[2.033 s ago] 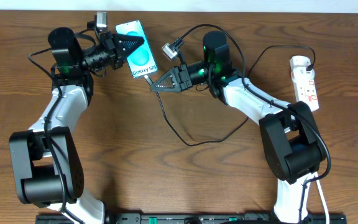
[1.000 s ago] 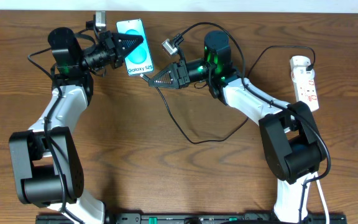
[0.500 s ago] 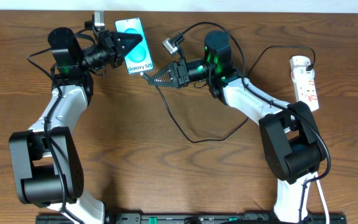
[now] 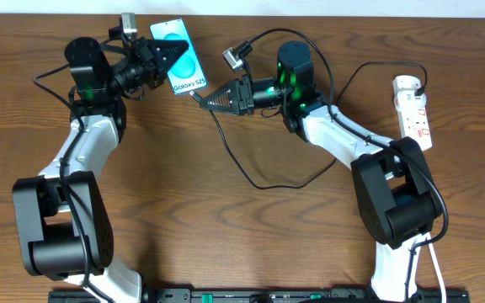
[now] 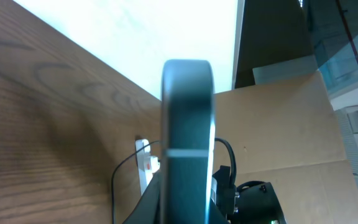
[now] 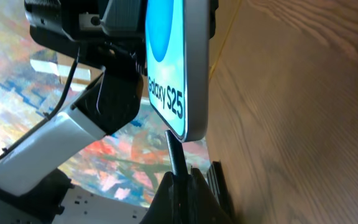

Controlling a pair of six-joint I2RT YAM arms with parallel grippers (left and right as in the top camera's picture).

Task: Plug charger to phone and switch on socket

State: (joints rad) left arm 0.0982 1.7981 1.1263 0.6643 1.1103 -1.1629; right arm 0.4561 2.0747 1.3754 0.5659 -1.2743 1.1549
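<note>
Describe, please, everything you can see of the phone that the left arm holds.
The phone is a flat rectangle: cyan screen with a darker oval and "Galaxy S25", grey metal-looking rim. The left fingers are shut on it, one across the screen, holding it tilted near the table's far edge. The charger tip in the right fingers stands at its bottom edge; whether it is seated is unclear.

Cyan phone (image 4: 178,61), black charger (image 4: 251,172)

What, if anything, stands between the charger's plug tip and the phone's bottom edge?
Nothing visible. The right end effector holds the charger, its tip right at the bottom edge of the phone, gripped by the left end effector; no object lies between them.
</note>
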